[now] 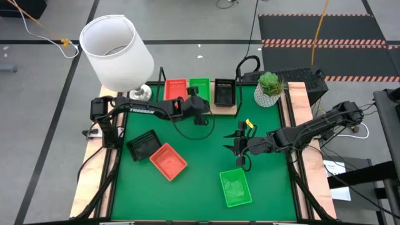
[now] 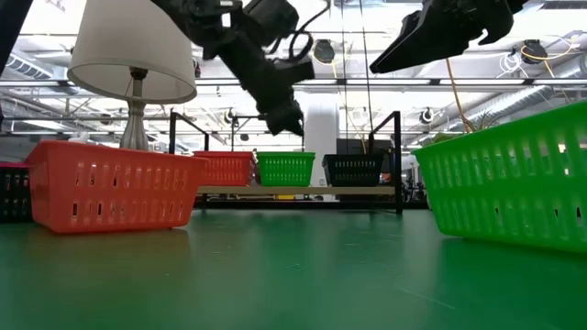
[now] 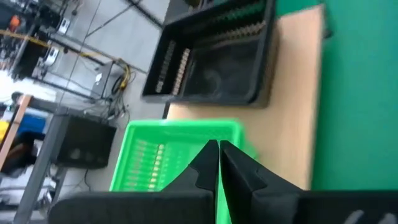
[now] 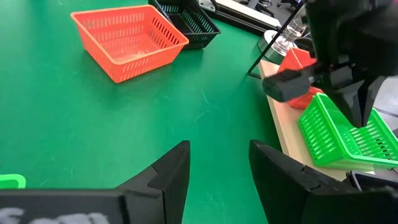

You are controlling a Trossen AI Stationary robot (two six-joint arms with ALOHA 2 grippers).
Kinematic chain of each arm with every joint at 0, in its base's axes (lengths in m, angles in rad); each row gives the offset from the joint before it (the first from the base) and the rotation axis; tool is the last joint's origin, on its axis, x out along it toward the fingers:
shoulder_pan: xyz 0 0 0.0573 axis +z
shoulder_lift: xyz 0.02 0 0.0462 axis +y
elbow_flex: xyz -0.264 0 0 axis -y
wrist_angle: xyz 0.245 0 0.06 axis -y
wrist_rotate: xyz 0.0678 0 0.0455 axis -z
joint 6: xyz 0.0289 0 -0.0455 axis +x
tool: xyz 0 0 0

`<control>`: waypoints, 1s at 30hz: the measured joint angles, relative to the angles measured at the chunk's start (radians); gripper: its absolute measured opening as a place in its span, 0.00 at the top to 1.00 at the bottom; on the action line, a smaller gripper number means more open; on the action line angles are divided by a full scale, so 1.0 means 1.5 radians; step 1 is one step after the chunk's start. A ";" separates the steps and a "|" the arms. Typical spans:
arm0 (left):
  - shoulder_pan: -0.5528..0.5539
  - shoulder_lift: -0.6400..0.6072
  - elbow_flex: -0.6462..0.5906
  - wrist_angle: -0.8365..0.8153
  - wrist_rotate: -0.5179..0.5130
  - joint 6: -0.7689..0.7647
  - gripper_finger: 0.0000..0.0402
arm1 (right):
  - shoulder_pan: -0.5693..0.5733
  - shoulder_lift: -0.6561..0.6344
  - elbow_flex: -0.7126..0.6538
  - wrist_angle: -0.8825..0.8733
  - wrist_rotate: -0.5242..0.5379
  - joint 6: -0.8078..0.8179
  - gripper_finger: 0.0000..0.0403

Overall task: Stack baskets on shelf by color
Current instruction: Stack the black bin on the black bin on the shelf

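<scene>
On the light-wood shelf (image 1: 220, 110) at the table's far edge, an orange-red basket (image 1: 176, 88), a green basket (image 1: 200, 86) and a black basket (image 1: 225, 92) stand side by side on their bottoms. My left gripper (image 1: 197, 100) is shut and hovers just above the green basket's (image 3: 168, 155) near rim; the low view shows a gap between the left gripper (image 2: 292, 126) and the green basket (image 2: 285, 169). My right gripper (image 1: 240, 147) is open above the mat's middle. A black basket (image 1: 142, 145), an orange-red basket (image 1: 168, 161) and a green basket (image 1: 235, 187) lie loose on the mat.
A white-shaded lamp (image 1: 116, 50) stands at the far left corner and a potted plant (image 1: 269, 89) at the far right, both next to the shelf. Black wire uprights (image 2: 398, 160) bound the shelf's ends. Bare green mat (image 1: 200, 181) lies between the loose baskets.
</scene>
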 joint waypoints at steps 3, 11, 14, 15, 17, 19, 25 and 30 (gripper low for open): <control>-0.014 0.000 0.013 -0.019 -0.013 -0.008 0.97 | -0.001 0.000 0.000 -0.006 0.000 0.000 0.60; -0.031 -0.085 0.013 -0.157 0.075 -0.136 0.97 | -0.001 0.000 0.001 -0.078 0.001 0.030 0.60; -0.035 -0.155 0.010 -0.211 0.170 -0.212 0.98 | -0.001 0.000 0.001 -0.105 0.002 0.048 0.60; -0.044 -0.178 0.003 -0.225 0.188 -0.230 0.99 | -0.001 0.000 0.001 -0.111 0.002 0.051 0.60; -0.079 -0.218 -0.016 -0.246 0.197 -0.248 0.99 | -0.005 0.000 0.001 -0.111 0.002 0.053 0.60; -0.120 -0.257 -0.043 -0.257 0.182 -0.261 0.99 | -0.007 0.000 0.001 -0.112 0.002 0.059 0.60; -0.248 -0.339 -0.148 -0.251 0.106 -0.357 0.99 | -0.013 0.000 0.001 -0.098 0.001 0.103 0.60; -0.337 -0.362 -0.226 -0.283 0.071 -0.476 0.96 | -0.013 0.000 0.001 -0.064 -0.016 0.109 0.60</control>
